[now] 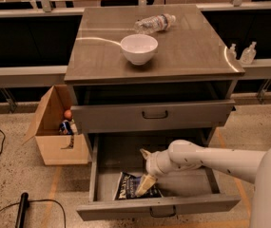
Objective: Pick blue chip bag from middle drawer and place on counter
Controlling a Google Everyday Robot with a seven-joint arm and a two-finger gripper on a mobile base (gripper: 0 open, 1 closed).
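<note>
— How do the fingers stand?

— The two tan fingers [145,185] are spread apart, with nothing between them. The lower one points down and lies over the right part of the crinkly dark blue foil chip bag [125,186] with white lettering. The upper one sticks up, clear of the bag. Whether the lower one presses on the foil cannot be told.

— And the gripper itself?

— The white gripper [144,169] hangs inside the middle drawer [187,184], a wide grey metal tray that stands pulled out at the foot of the grey cabinet [227,91]. It sits on a thick white arm [220,158] that reaches in from the cabinet's right.

— Where does the bag lie?

— Flat on the tray's floor, near its front wall and left of its middle.

— What else is there?

— The grey upper drawer [111,118] with a dark bar handle, one level higher in the cabinet, is closed. On the cabinet's glossy grey-brown bench [197,51] a round white bowl [139,49] stands left of the middle. Just behind it a clear plastic water bottle [155,23] lies on its side. Left of the cabinet, an open brown cardboard box [59,148] stands on the floor.
</note>
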